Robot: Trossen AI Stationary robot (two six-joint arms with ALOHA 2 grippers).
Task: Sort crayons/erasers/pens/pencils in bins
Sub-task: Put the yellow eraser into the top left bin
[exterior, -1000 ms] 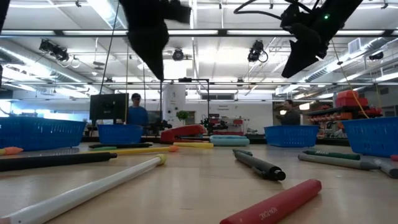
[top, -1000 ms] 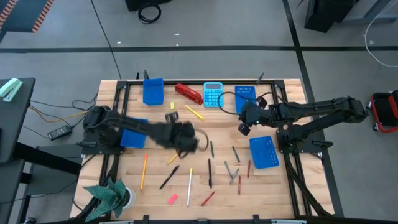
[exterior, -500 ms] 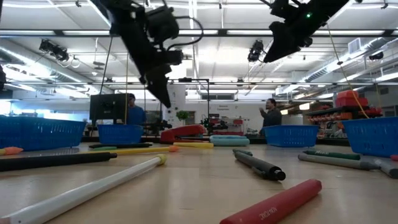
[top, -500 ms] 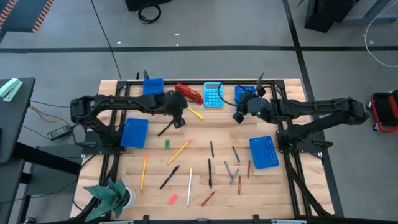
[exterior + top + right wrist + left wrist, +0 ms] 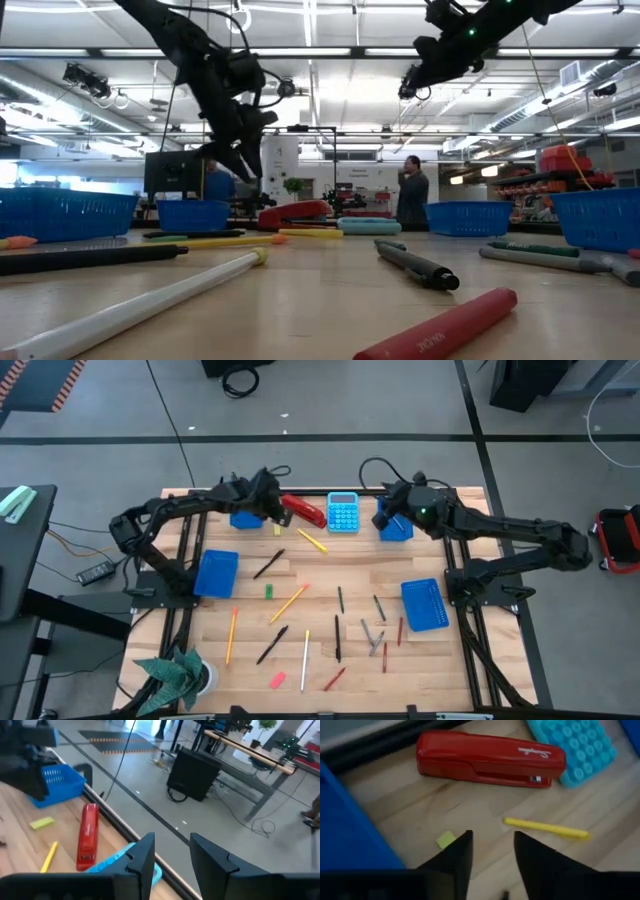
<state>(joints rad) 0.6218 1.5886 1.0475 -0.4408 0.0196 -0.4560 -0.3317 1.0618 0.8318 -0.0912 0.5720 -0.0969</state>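
My left gripper is open and empty, above the table's far left, between a blue bin and the red stapler. A yellow eraser lies on the wood just below it, and a yellow pencil lies nearby. My right gripper is open and empty, high over the far right bin, pointing past the table's far edge. Two more bins rest on the table. Pens, pencils, crayons, a green eraser and a pink eraser lie loose on the wood.
A light-blue calculator lies at the far edge between the stapler and the right bin. A potted paper plant stands at the near left corner. A person stands in the room behind the table.
My left gripper has swung from the table's middle toward the far edge and the far left bin, uncovering a black pen and the green eraser. My right gripper has moved toward the far edge, over the far right bin.
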